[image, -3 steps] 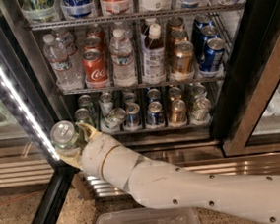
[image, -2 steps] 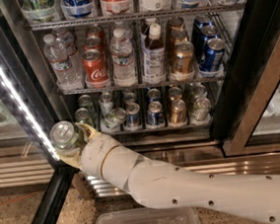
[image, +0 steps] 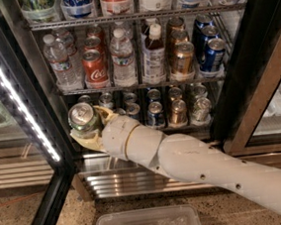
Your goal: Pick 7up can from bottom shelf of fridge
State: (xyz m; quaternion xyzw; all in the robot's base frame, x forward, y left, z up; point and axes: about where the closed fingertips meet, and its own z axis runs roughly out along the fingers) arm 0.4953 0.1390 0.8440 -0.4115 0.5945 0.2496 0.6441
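Setting: an open fridge with a black frame, a lit LED strip down its door edge, and speckled floor in front of it.
Bottom shelf: the bottom shelf is the lowest wire rack. Small cans stand on it in rows, among them a blue can and a gold-brown can.
7up can: the 7up can is at the left end of the bottom shelf, forward of the rows, with its silver top tipped toward the camera. Whether its base has cleared the shelf's front rail cannot be seen.
Handling: probably light for its size. The wall is thin and would dent under a hard squeeze. It is smooth and may be slick if chilled, so it is best held across the mid-body, below the top rim.
Gripper: the gripper is also at the shelf's left end, pinching the green can. Its beige fingers press against opposite sides of the body, spread just to the can's width.
Arm: the white arm comes in from below and to the right of the shelf.
Below the shelf: a ribbed steel base, and lower still a clear plastic tub.
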